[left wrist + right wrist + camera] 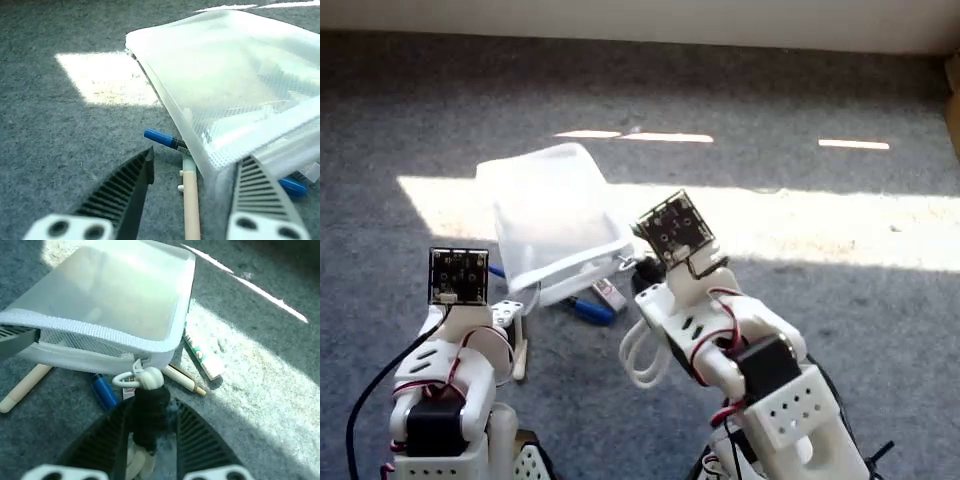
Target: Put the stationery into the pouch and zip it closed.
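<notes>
Two arms meet at the pouch point(552, 215) on your side of the bench point(840, 330). Your right gripper point(152, 407) has its fingers clenched on the black pull point(147, 415) of the zip, at the pouch's near corner. Your left gripper point(199, 156) has its fingers released and spread wide, with the pouch's mouth edge between them, close to one finger. A cream pen point(191, 210) and a blue marker point(160, 137) lie on the bench there, outside the pouch and partly under its edge. The translucent pouch has its mouth open and extends away from the arms into a patch of sunlight. A second pen point(185, 380) and a white-and-green stick point(202, 352) poke out from beneath its side.
</notes>
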Controlling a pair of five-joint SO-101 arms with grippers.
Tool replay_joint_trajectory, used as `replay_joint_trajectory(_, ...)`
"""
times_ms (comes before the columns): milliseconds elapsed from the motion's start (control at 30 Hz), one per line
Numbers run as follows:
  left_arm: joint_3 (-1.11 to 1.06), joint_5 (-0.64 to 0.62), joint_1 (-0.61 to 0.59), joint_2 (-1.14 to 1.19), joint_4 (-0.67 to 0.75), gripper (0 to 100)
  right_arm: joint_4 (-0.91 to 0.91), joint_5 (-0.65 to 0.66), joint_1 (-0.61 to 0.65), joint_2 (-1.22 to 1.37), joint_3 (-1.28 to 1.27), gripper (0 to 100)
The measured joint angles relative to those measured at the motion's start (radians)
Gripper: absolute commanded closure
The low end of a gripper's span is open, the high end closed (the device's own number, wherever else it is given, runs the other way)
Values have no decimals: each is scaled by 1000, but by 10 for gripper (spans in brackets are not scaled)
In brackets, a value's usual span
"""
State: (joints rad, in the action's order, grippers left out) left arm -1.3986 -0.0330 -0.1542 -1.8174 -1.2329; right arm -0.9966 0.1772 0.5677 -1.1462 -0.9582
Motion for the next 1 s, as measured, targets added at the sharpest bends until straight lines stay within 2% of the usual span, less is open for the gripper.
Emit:
replay_joint_trajectory(233,-68,0,0,0,100,764,-12,0,25,-129,0,993)
replay_joint_trajectory(433,-61,0,-5,0,103,978,-12,0,26,-129,0,992)
replay_joint_trajectory(567,-21,-6,-60,0,103,993,-12,0,26,-129,0,988)
replay_joint_trajectory(633,-11,-8,-71,0,103,993,-12,0,26,-129,0,949)
replay_joint_trajectory(733,-3,-8,-71,0,103,993,-14,0,11,-129,0,837)
replay_joint_trajectory(833,23,-8,-72,0,103,993,-14,0,-54,-129,0,754)
replay_joint_trajectory(1000,95,-3,-87,0,83,993,-14,-2,-146,-132,0,745)
